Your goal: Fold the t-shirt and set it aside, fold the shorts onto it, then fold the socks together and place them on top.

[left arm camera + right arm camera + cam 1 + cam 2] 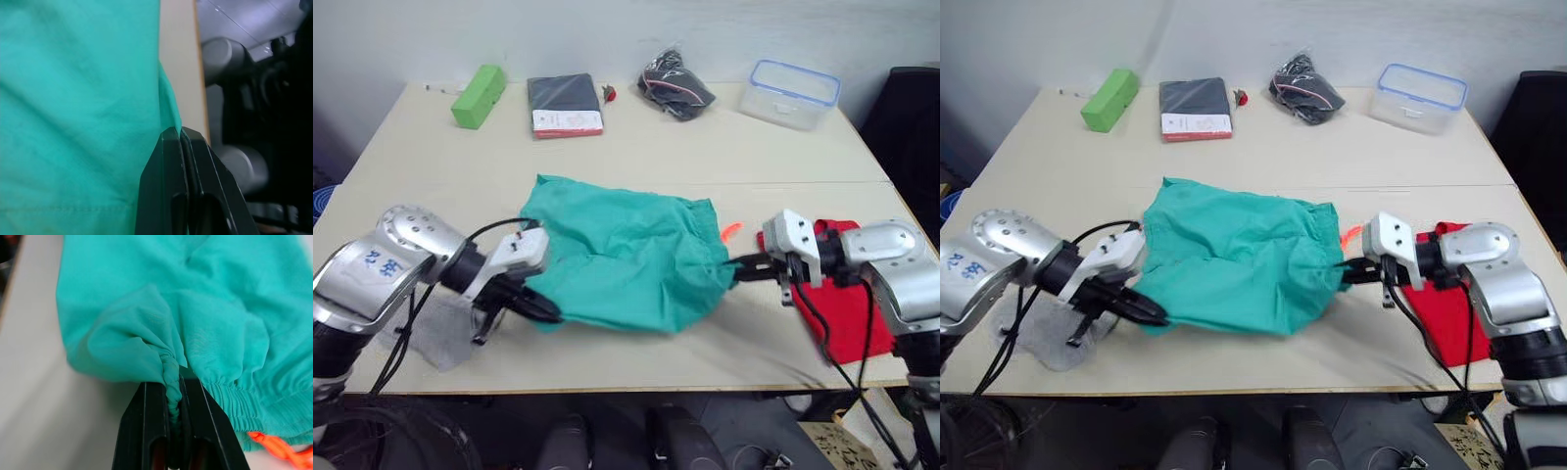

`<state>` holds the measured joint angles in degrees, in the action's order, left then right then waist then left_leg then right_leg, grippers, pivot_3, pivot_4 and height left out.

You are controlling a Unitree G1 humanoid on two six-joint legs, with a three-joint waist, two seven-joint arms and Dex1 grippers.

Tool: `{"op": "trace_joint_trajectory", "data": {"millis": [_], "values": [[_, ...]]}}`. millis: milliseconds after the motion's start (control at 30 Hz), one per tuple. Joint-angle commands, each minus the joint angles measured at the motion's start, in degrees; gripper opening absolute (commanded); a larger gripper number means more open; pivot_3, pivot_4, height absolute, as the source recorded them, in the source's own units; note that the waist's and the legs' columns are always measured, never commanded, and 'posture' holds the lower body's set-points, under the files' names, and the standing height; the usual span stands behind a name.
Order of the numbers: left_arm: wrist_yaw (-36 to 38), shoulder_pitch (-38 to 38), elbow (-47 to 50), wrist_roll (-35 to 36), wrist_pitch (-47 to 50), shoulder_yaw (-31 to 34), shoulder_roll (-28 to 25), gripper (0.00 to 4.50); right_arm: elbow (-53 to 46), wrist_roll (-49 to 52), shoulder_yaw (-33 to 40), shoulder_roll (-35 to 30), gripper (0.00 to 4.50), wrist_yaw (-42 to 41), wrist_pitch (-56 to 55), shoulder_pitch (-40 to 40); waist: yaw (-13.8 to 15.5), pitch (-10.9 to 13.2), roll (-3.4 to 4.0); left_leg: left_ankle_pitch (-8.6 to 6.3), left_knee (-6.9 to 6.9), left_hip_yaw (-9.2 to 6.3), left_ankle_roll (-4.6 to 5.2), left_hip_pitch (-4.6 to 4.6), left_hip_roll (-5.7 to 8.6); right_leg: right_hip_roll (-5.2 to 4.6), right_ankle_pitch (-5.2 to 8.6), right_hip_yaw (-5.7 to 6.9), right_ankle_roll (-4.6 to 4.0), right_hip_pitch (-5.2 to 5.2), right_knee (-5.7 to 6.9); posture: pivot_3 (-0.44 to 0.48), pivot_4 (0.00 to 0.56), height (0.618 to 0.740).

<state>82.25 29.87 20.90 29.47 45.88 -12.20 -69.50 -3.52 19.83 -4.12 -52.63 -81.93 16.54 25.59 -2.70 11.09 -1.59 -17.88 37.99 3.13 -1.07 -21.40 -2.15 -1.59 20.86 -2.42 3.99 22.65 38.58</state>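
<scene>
- Head views: one pair of teal shorts (617,257) lies spread mid-table; the left gripper (540,309) pinches its near-left edge, the right gripper (736,270) its right edge; one red t-shirt (847,311) sits at the near right under the right arm; grey socks (1048,338) lie near left; along the far edge, one green block (478,95), one dark packet (565,105) whose label is unreadable, one black bundle (674,86), one clear container (794,93).
- Left wrist view: fingers (168,196) pressed together on a thin fold of teal cloth; table (178,63) alongside.
- Right wrist view: fingers (146,431) clamped on the bunched waistband; one orange drawstring (279,448) trails nearby.
</scene>
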Motion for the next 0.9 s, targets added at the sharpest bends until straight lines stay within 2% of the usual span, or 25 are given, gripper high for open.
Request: {"op": "trace_joint_trajectory", "data": {"millis": [33,133,200,267,333,467,567,667,733,800,900], "values": [[4.0,-7.4,7.5,3.4,-2.1,5.8,-5.2,0.02,-6.9,3.2,1.3,-3.0,0.0,-3.0,1.1,-4.4,0.1,0.0,0.0,-0.03,0.0,-0.01,-0.01,-0.01,0.0,-0.03,0.0,0.02,0.0,0.01,-0.01,0.0,0.15,0.74],[5.9,-17.9,12.8,3.2,-5.1,10.9,-9.8,0.02,-15.0,6.7,2.3,-6.2,0.0,-5.1,3.5,-11.6,0.0,0.0,0.02,-0.24,-0.04,0.0,0.27,-0.06,0.0,-0.09,0.0,0.03,0.0,0.0,-0.18,0.0,0.15,0.74],[7.2,-22.4,14.4,4.4,-5.8,14.5,-11.4,0.02,-19.0,9.5,3.4,-8.8,0.0,-7.3,4.8,-15.7,0.2,0.0,0.02,-0.26,-0.05,-0.1,0.29,-0.07,-0.01,-0.09,0.01,0.12,-0.01,-0.05,-0.27,0.0,0.15,0.74],[7.2,-24.0,14.6,6.3,-5.7,17.1,-11.6,0.02,-20.3,11.3,4.3,-9.5,0.0,-6.8,5.6,-17.3,0.4,0.0,0.03,-0.25,-0.04,-0.2,0.29,-0.04,-0.01,-0.1,0.02,0.24,-0.03,-0.17,-0.36,0.0,0.15,0.74],[6.5,-22.6,12.6,8.1,-5.1,18.3,-11.4,0.02,-19.9,12.9,5.0,-9.1,0.0,-5.1,7.4,-17.2,0.7,0.0,0.01,-0.23,-0.02,-0.23,0.28,0.04,-0.01,-0.1,0.0,0.29,-0.03,-0.27,-0.34,0.0,0.15,0.74],[4.9,-9.7,1.7,11.0,-0.8,15.8,-9.0,0.02,-17.1,18.9,7.0,-8.6,0.0,-3.6,14.8,-14.8,1.0,0.0,0.0,0.08,-0.01,-0.23,0.33,0.19,-0.01,-0.05,-0.29,0.3,-0.21,-0.37,-0.35,0.0,0.15,0.74],[2.3,9.9,-14.6,5.8,1.1,8.7,-0.7,0.02,-11.1,25.7,8.6,-6.3,0.0,-0.6,24.5,-9.7,1.3,0.0,0.0,0.18,0.0,-0.22,0.36,0.21,0.02,0.01,-0.39,0.32,-0.16,-0.4,-0.34,0.0,0.15,0.74],[-1.3,27.2,-33.0,-2.6,0.3,2.4,9.3,0.02,-4.3,26.1,8.5,-3.6,0.0,3.0,28.8,-5.5,1.4,0.0,-0.07,0.21,0.06,-0.26,0.39,0.01,0.16,0.05,-0.51,0.31,0.04,-0.25,-0.32,0.0,0.15,0.74],[-3.6,33.9,-44.6,-8.4,-4.2,-0.4,14.7,0.02,-1.2,24.9,8.2,-2.2,0.0,5.3,30.1,-3.8,1.4,0.0,-0.08,0.22,0.12,-0.25,0.43,-0.16,0.22,0.02,-0.54,0.3,0.1,-0.11,-0.33,0.0,0.15,0.74],[-5.4,37.3,-54.0,-14.1,-11.6,-2.6,18.6,0.02,1.5,24.3,8.2,-0.6,0.0,8.2,31.9,-2.1,1.1,0.0,-0.06,0.17,0.13,-0.21,0.52,-0.29,0.26,-0.08,-0.54,0.29,0.13,0.04,-0.31,0.0,0.15,0.74],[-9.8,40.8,-67.5,-20.4,-20.8,-3.8,24.3,0.02,4.4,22.5,7.3,1.3,0.0,11.7,33.2,-0.5,0.8,0.0,-0.04,0.24,0.26,-0.14,0.38,-1.03,0.3,-0.11,-0.56,0.08,0.17,0.98,0.14,0.0,0.15,0.74]]}}
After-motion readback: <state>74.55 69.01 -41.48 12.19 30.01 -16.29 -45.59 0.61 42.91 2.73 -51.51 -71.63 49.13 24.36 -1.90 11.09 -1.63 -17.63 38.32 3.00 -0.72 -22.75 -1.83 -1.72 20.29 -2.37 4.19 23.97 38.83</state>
